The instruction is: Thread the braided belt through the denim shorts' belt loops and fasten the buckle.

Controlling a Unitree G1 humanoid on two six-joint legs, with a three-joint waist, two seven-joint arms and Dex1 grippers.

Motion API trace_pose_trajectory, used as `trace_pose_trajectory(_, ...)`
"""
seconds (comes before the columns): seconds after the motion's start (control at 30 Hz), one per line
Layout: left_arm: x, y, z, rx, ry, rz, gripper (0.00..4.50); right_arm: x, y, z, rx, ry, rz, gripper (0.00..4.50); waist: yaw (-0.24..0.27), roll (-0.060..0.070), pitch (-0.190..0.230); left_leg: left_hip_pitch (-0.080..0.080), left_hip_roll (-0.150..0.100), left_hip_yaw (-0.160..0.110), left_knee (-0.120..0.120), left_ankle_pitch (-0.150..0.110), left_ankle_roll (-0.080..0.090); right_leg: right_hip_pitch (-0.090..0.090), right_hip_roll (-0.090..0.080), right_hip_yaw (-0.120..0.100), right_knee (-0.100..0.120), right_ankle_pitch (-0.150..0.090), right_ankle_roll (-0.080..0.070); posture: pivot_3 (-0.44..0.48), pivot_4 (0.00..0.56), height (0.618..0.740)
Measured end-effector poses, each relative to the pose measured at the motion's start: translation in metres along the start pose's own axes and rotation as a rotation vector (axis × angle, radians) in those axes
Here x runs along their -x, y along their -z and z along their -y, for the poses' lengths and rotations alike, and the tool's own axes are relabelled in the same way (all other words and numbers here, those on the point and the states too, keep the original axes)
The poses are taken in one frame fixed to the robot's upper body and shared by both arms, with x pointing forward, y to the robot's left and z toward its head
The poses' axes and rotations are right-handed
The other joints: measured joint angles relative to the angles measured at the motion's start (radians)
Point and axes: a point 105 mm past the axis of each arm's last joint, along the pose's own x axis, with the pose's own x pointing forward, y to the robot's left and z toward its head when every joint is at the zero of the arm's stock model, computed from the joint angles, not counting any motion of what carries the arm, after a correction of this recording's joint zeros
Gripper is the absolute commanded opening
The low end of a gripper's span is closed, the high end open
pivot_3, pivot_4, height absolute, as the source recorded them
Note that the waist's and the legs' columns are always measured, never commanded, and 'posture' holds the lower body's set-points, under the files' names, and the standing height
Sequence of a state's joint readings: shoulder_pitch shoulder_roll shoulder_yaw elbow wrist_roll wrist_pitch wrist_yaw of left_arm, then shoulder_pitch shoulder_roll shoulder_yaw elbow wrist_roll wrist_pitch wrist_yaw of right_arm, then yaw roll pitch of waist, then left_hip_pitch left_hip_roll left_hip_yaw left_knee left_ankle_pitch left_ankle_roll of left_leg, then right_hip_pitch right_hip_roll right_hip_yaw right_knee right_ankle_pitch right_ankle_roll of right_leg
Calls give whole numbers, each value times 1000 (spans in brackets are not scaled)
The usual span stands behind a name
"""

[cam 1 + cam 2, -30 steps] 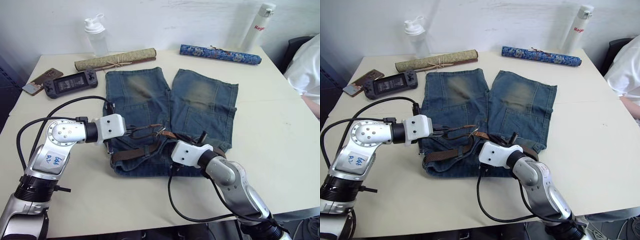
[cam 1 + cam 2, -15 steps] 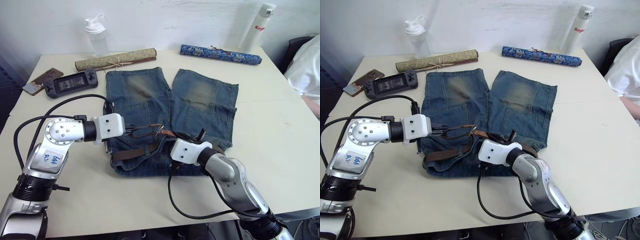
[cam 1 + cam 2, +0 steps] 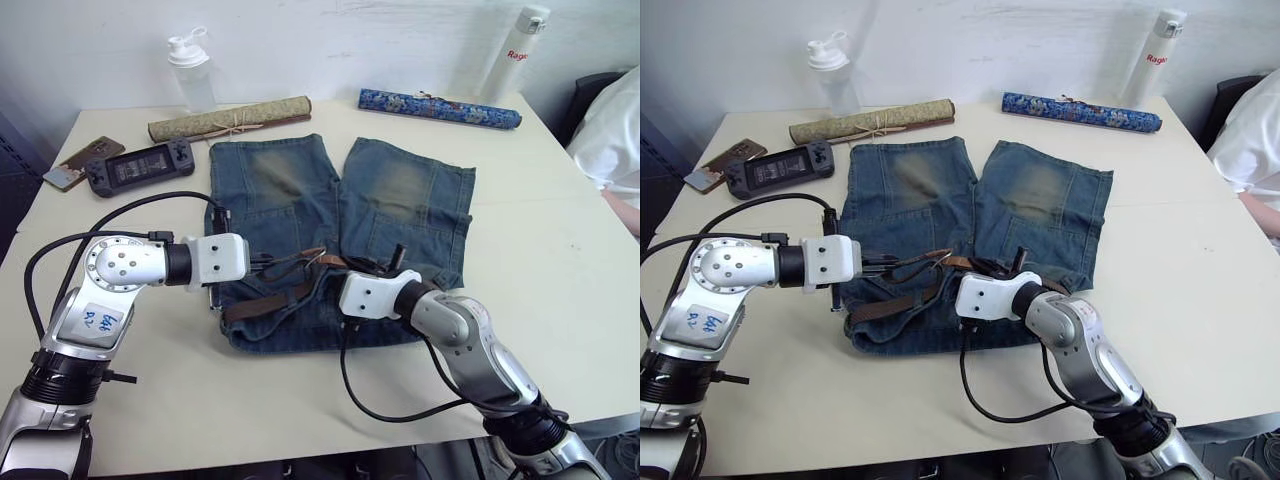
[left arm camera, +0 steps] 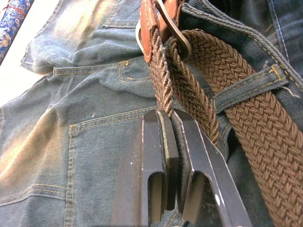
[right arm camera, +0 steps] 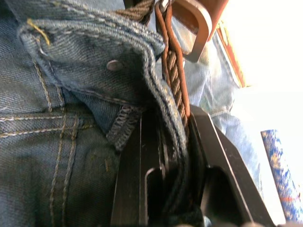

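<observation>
- Your left gripper (image 4: 166,124) is pinched tight on the braided belt (image 4: 189,90), on the strand running just short of the buckle (image 4: 163,21).
- Your right gripper (image 5: 173,124) is clamped too, and it has both belt and a fold of the denim shorts (image 3: 300,200) waistband between its fingers.
- The shorts lie flat mid-table, waist toward you; the belt runs along the waistband and under at least one of the belt loops (image 4: 248,85), and the buckle sits lifted between your two grippers over the front of the waist.
- Risk one, as I read it: pull with the right and the trapped denim comes along, bunching the waistband and dragging the shorts instead of feeding the strap.
- Risk two: the two strands at the buckle lie twisted close together, so tension from the left could jam the weave against the frame or prong.
- Risk three: both cables trail near the shorts and may snag.
- The table (image 3: 560,250) is pale and smooth; the shorts will likely slide.
- At the far edge stand a shaker bottle (image 3: 191,70), two rolled cloths (image 3: 230,119) and a white flask (image 3: 514,50); a game console (image 3: 140,166) sits far left.
- A person's sleeve (image 3: 612,130) shows at your right.
</observation>
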State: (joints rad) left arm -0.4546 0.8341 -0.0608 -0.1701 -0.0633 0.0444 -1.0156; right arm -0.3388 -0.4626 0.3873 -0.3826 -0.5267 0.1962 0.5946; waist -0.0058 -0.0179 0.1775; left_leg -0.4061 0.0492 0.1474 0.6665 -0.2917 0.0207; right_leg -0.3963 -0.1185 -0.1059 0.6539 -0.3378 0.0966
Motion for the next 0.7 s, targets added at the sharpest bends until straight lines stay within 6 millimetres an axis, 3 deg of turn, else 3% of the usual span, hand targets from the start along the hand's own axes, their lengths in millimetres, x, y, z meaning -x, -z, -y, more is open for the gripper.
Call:
trace_pose_trajectory(0.37, 5, 24, -5, -2, -44, -76, 0, -1, -1, -2, 9, -13, 13, 5, -1, 0, 0, 0, 0, 1, 0, 0, 0, -1, 0, 0, 0, 0, 0, 0, 150, 717)
trace_pose_trajectory(0.7, 5, 17, -14, -76, -72, -74, 0, -1, -2, -5, 48, -53, 23, 5, -1, 0, 0, 0, 0, 1, 0, 0, 0, -1, 0, 1, 1, 0, 0, 0, 150, 717)
